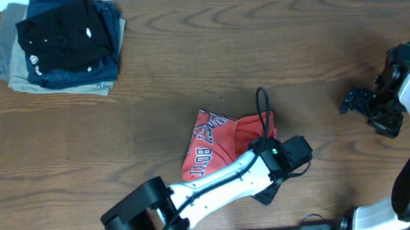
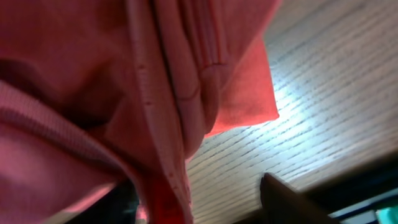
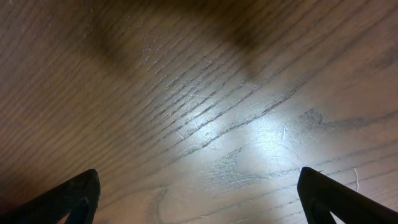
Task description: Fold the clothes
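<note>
Coral-red T-shirt (image 1: pixel 219 142) bunched on wooden table (image 1: pixel 184 56), centre, towards the front edge.
Left gripper (image 1: pixel 285 160) at the shirt's right edge, fabric pressed close against its camera; possibly around a fold, but grip impossible to tell. Right gripper (image 1: pixel 368 105) well apart at far right, jaws spread wide over bare wood. Stack of dark and khaki folded garments (image 1: pixel 58 42) at the far-left corner.

Free tabletop (image 3: pixel 205 112) beneath and ahead of the right gripper (image 3: pixel 199 193) (plain wood all round); the coral T-shirt (image 2: pixel 93 93) crowds close against the left gripper (image 1: pixel 269 193).
</note>
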Robot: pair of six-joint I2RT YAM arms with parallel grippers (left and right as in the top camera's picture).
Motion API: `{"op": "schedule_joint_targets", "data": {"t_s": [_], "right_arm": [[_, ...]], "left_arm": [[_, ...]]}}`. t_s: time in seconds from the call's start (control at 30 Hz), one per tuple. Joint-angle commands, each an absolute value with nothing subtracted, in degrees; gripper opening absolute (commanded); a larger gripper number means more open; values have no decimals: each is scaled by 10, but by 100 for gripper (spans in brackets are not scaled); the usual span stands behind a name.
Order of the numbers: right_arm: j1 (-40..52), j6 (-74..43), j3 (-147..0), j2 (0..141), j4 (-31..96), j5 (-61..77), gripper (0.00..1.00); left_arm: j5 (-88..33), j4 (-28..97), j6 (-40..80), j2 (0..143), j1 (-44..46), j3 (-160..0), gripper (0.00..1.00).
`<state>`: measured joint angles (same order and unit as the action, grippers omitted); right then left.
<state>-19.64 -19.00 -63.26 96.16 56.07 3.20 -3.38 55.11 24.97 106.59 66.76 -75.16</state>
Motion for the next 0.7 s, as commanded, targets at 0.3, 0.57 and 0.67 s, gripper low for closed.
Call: {"op": "schedule_joint_targets", "data": {"t_s": [0.3, 0.57, 0.67], "right_arm": [[-198, -186, -641, 962, 561, 32, 99], [-198, -186, -641, 962, 561, 32, 99], [-198, -186, -641, 962, 561, 32, 99]], "left_arm": [[-25, 568, 243, 1054, 666, -765, 6], [-59, 560, 259, 1004, 667, -783, 6], [-69, 529, 283, 1007, 667, -778, 6]]}}
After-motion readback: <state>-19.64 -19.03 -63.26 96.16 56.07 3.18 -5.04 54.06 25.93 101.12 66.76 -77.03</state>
